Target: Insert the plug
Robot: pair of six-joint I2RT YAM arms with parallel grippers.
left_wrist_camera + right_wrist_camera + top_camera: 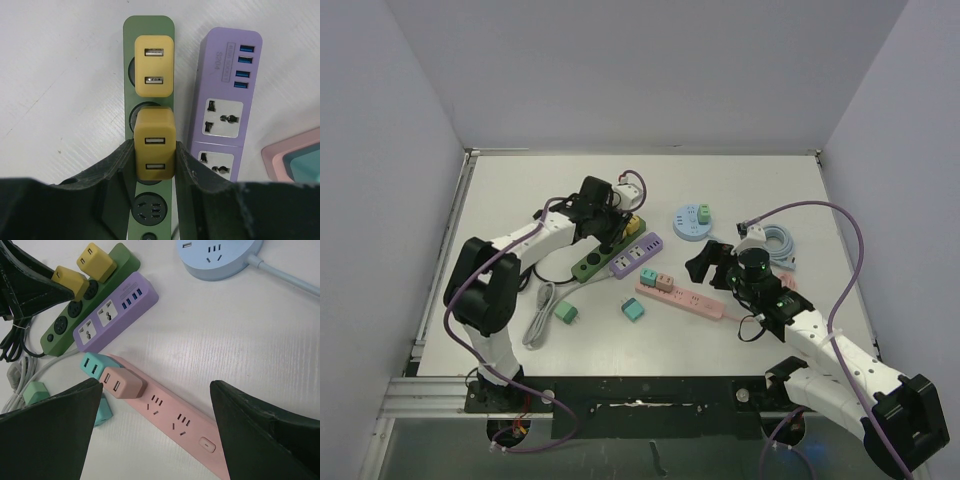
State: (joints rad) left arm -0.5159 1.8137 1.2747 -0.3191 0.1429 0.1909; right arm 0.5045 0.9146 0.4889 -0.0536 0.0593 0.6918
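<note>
Since your left claw (155,152) is clamped on the yellow plug (155,142), directly over the middle socket of the green strip (149,30) running near-left to far-right, the move looks straight down; your right claw (156,385), spread wide, hangs well off to the right.

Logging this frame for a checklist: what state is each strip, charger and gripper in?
Far yellow charger: plugged into green strip.
Near yellow charger: on green strip, gripped; seating unclear.
Left gripper: shut on near yellow charger.
Right gripper: open, empty.
Purple strip: sockets empty.
Pink strip: teal adapter, pink adapter plugged in; other sockets free.
Round blue strip: green adapter plugged in.
</note>
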